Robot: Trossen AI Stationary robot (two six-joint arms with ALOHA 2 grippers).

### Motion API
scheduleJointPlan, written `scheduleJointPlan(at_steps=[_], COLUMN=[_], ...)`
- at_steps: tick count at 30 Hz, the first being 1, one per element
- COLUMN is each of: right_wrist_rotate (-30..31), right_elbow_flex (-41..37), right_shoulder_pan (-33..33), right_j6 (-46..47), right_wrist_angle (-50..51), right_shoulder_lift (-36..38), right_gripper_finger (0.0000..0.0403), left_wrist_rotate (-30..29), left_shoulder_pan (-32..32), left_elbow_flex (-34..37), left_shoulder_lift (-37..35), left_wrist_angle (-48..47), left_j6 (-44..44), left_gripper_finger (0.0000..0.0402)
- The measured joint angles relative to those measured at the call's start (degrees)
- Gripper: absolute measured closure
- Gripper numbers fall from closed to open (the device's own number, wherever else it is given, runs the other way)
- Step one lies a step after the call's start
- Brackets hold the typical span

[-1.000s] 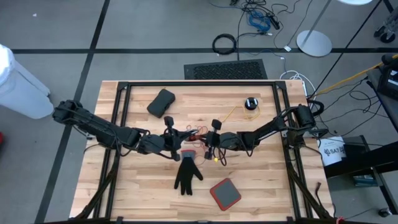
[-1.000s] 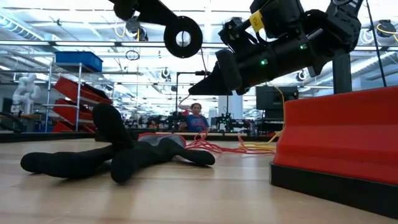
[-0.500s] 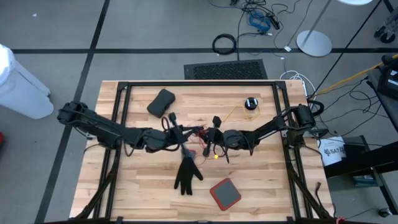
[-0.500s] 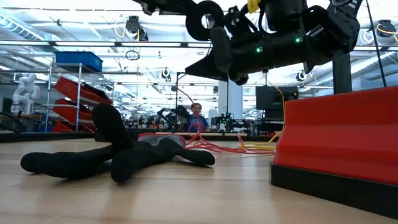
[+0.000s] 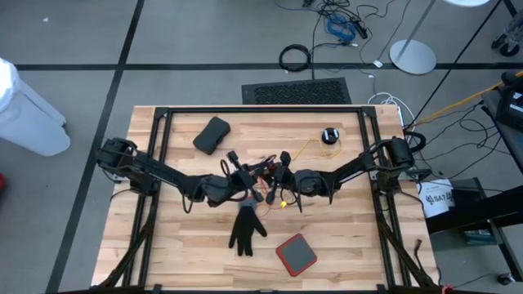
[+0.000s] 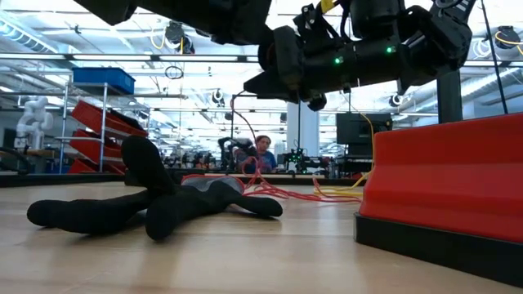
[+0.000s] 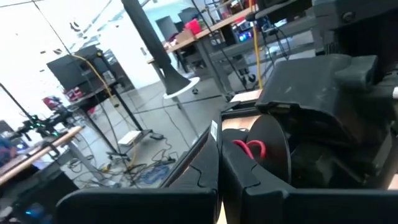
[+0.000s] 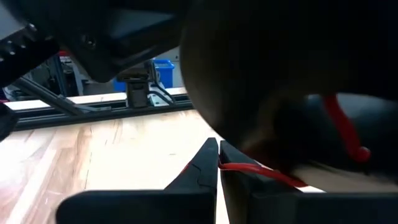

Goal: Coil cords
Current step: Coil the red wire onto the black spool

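Nearest the camera side of the table, a red flat box (image 5: 295,254) and a black glove (image 5: 245,229) are seen lying on the wooden table (image 5: 180,245). Beyond the glove, at mid-table, the two arms are stretched toward each other well above the table. The left gripper (image 5: 260,189) is closed, and in its wrist view a loop of red wire (image 7: 250,149) is seen beside its fingers (image 7: 205,168); a hold on it cannot be confirmed. The right gripper (image 5: 276,184) is closed on a red wire (image 8: 249,169), as its wrist view shows between the fingertips.

The cords (image 5: 270,173) lie in a loose red and yellow tangle under and between the grippers, with a yellow strand running far and right to a small black puck (image 5: 329,135). A dark pouch (image 5: 212,135) lies at the far left.

In the low view the tangle (image 6: 282,193) is seen resting on the table behind the glove (image 6: 155,200), with a strand lifted toward the grippers overhead, and a person (image 6: 263,153) far off in the room.
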State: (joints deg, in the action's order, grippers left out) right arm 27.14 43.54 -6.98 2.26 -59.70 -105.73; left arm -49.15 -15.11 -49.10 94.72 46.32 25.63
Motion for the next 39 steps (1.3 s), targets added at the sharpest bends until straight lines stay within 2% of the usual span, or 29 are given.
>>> scheduleJointPlan(at_steps=[8, 19, 24, 33, 39], right_wrist_rotate=[3.22, 3.3, 3.4, 2.99, 3.02], right_elbow_flex=[0.04, 0.04, 0.04, 0.04, 0.04], right_shoulder_pan=[-0.2, -0.2, -0.2, -0.53, -1.69], right_j6=[0.89, 3.78, 4.42, 2.86, -0.47], right_wrist_angle=[0.13, 4.38, 6.22, 5.39, 5.2], right_shoulder_lift=[0.0, 0.02, 0.08, 0.08, 0.09], right_gripper_finger=[0.0403, 0.0403, 0.0403, 0.0388, 0.0385], left_wrist_rotate=[-3.22, -5.0, -5.55, -4.94, -3.37], left_shoulder_pan=[-0.61, -1.26, -1.31, -1.31, -0.75], left_elbow_flex=[0.0, 0.0, 0.0, -0.02, 0.66], left_shoulder_lift=[0.0, -0.04, -0.02, -0.09, -0.09], left_wrist_angle=[1.34, 1.01, 1.73, 10.7, 11.22], left_j6=[6.52, 13.89, 13.84, 13.49, 8.33], left_gripper_finger=[0.0402, 0.0401, 0.0401, 0.0402, 0.0401])
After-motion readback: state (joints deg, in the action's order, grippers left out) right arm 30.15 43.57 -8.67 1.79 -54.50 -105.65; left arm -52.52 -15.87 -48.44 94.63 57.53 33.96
